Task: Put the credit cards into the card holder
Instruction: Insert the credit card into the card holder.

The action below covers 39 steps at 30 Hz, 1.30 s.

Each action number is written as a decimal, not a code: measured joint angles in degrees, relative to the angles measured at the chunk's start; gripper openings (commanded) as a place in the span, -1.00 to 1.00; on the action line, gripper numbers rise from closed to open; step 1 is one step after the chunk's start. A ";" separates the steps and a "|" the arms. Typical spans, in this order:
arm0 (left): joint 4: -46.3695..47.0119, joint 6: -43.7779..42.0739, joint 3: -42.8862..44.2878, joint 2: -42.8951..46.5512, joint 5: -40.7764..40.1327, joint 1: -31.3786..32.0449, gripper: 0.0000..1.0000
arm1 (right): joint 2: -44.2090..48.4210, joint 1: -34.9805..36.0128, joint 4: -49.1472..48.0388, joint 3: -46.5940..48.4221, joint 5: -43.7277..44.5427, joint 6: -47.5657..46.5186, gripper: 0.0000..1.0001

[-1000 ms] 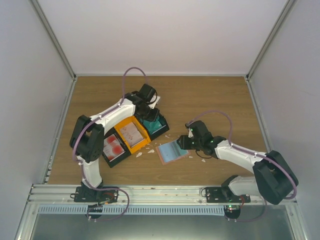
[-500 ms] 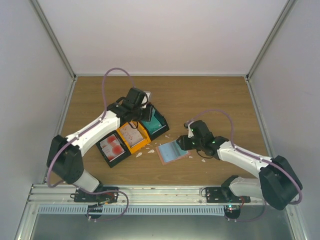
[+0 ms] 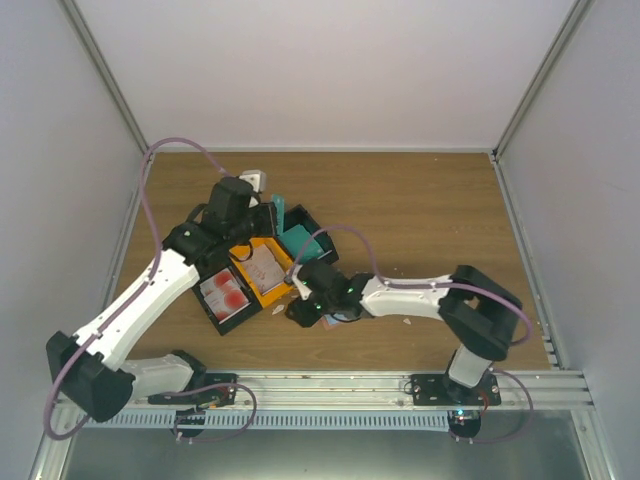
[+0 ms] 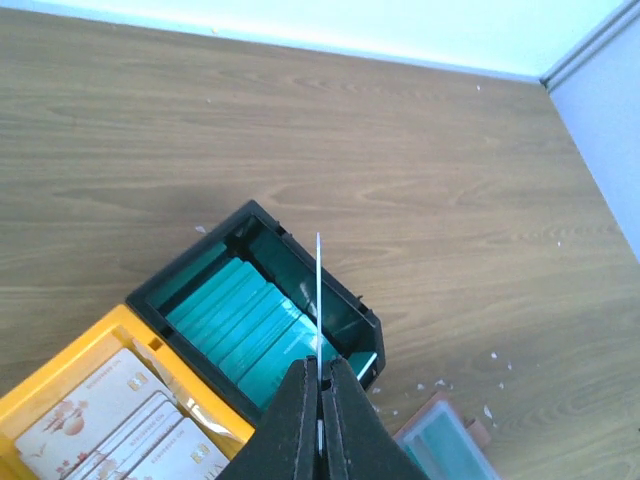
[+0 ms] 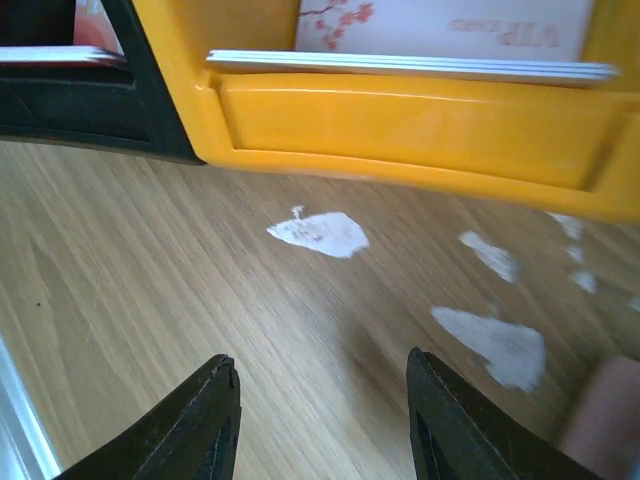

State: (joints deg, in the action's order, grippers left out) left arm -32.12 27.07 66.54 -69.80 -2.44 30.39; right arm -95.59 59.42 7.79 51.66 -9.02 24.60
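My left gripper (image 4: 320,365) is shut on a teal credit card (image 4: 318,290), seen edge-on above the black bin (image 4: 365,325) of teal cards (image 4: 235,320). From above, that gripper (image 3: 266,216) holds the card (image 3: 280,212) upright beside the bin (image 3: 308,243). The card holder (image 4: 445,440), salmon-pink with a teal card lying on it, shows at the lower right of the left wrist view. In the top view my right arm covers it. My right gripper (image 5: 325,375) is open and empty, low over bare wood in front of the orange bin (image 5: 400,125); a pink edge of the holder (image 5: 605,420) is at its right.
The orange bin (image 3: 262,272) holds pale cards (image 5: 440,25). A black bin (image 3: 225,300) of red cards stands to its left. Small white scraps (image 5: 318,230) lie on the wood by the right gripper (image 3: 298,312). Grey walls enclose the table on three sides.
The left arm has drawn back and to the left, lifting a teal card above its bin. The right arm has swung left over the card holder to the orange bin, its jaws a little wider.
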 measured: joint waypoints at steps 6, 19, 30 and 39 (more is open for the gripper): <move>-1.18 0.61 0.09 2.25 -0.17 -1.70 -1.00 | -8.61 1.07 -2.05 6.27 -0.39 -0.79 -0.06; -3.28 0.87 0.09 4.70 2.32 -2.82 -0.98 | -19.26 0.52 -2.32 17.84 5.20 2.93 -0.12; 0.04 4.83 -5.70 7.06 6.54 -2.86 -0.97 | -10.88 -4.09 -6.21 8.74 4.96 5.95 -0.11; 14.05 16.06 -21.38 8.57 15.23 -1.29 -1.00 | 13.49 -10.40 -1.92 -6.40 12.28 8.28 0.02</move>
State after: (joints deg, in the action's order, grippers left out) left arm -18.06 43.13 45.17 -61.23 12.80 29.10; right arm -82.11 49.01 5.87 45.25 3.27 32.88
